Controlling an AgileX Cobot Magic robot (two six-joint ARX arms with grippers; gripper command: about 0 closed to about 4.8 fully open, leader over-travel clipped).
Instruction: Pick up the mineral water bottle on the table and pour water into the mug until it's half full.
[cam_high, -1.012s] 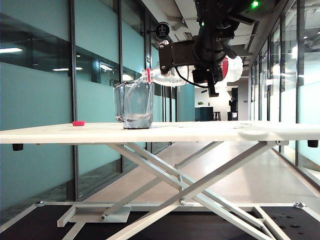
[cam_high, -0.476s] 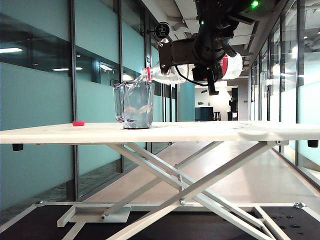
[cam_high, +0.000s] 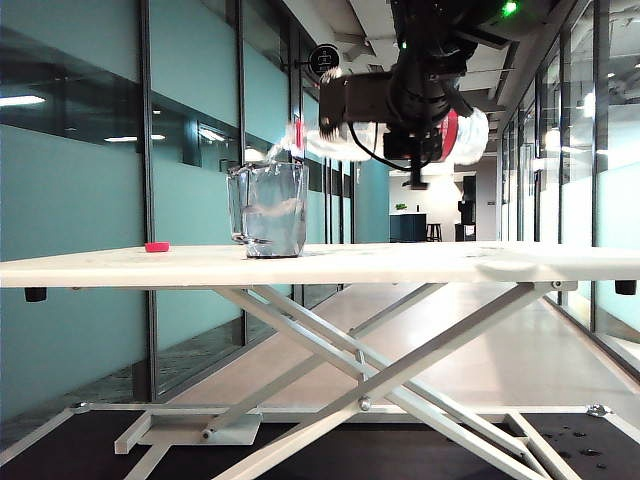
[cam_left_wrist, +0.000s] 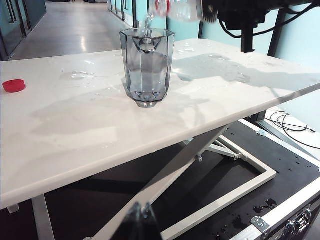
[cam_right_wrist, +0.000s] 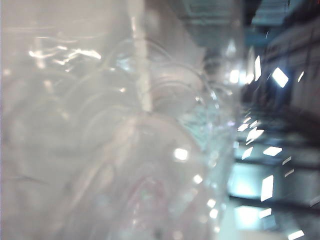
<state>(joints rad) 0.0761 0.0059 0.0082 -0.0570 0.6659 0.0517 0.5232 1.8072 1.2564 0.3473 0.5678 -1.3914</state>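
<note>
My right gripper (cam_high: 415, 135) is shut on the mineral water bottle (cam_high: 460, 135) and holds it lying sideways, high over the table (cam_high: 450, 262). The bottle's open neck (cam_high: 299, 138) is above the rim of the clear faceted mug (cam_high: 268, 210). Water (cam_high: 268, 228) stands in the mug and swirls. In the left wrist view the neck (cam_left_wrist: 172, 7) hangs over the mug (cam_left_wrist: 146, 65) and a thin stream falls in. The blurred bottle (cam_right_wrist: 150, 125) fills the right wrist view and hides the fingers. My left gripper (cam_left_wrist: 141, 220) is shut, low in front of the table, empty.
A loose red cap (cam_high: 157, 246) (cam_left_wrist: 13, 86) lies on the table, apart from the mug on its left in the exterior view. Spilled drops (cam_left_wrist: 75, 75) wet the tabletop around the mug. Under the table are the crossed white legs (cam_high: 380, 370) and a black floor plate.
The right wrist has rolled and the bottle's neck has risen a little above the mug's rim. The water level in the mug has climbed. The left gripper has kept still.
</note>
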